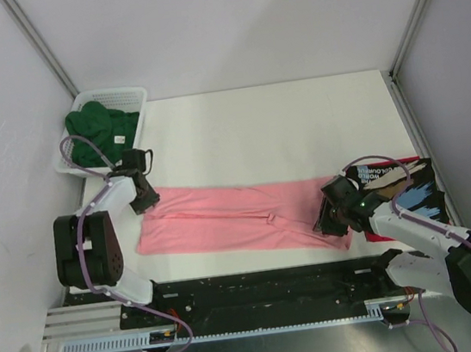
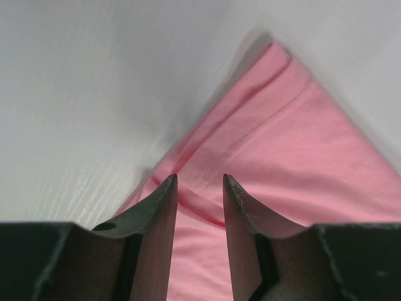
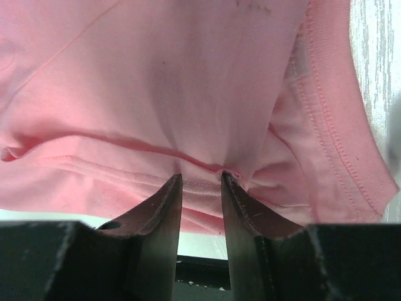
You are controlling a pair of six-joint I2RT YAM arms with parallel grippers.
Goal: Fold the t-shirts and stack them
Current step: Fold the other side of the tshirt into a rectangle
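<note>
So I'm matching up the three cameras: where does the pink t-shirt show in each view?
Top external: pink t-shirt lies stretched across the near middle.
Left wrist: its corner fills the lower right.
Right wrist: it fills nearly the whole picture.
Shared landmark: the white table under it, showing in all three.

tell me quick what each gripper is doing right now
left gripper: fingers astride a fold of the pink t-shirt, grip cannot be told
right gripper: part open astride the pink t-shirt's bunched edge

Lab cell: white panels (image 1: 241,19), aluminium frame (image 1: 38,41)
</note>
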